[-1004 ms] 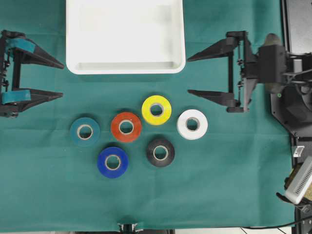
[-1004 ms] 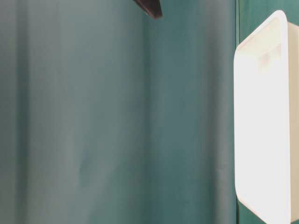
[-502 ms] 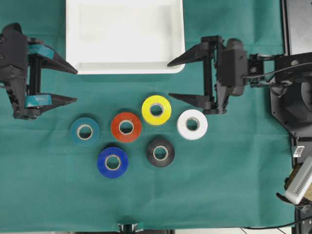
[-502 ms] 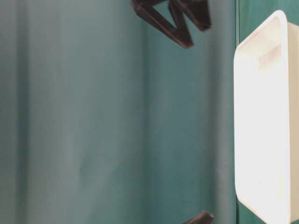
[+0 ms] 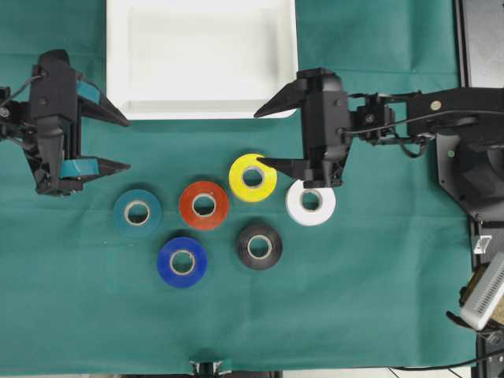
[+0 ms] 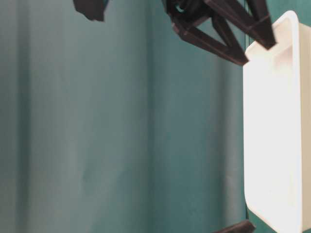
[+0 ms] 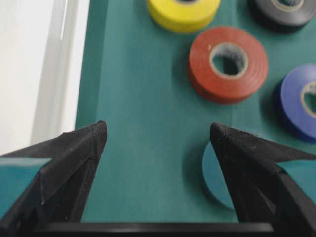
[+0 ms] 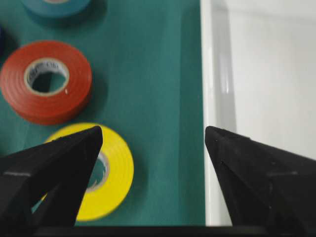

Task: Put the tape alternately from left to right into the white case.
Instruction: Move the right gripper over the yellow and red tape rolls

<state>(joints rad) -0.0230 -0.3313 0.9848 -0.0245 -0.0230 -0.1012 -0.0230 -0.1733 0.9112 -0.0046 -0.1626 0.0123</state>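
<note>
Six rolls of tape lie on the green cloth: teal, red-orange, yellow, white, blue and black. The white case sits behind them with nothing in it. My left gripper is open, just up-left of the teal roll, and its wrist view shows bare cloth between the jaws. My right gripper is open, with one finger over the yellow roll and the other by the case's rim; its body covers part of the white roll.
Green cloth covers the whole table. Dark equipment and cabling stand along the right edge. In the table-level view, black fingers reach close to the case's corner.
Both arms have moved inward from the table's sides. The right gripper has travelled left, over the yellow and white rolls; the left has shifted right towards the teal roll. Both remain open.
</note>
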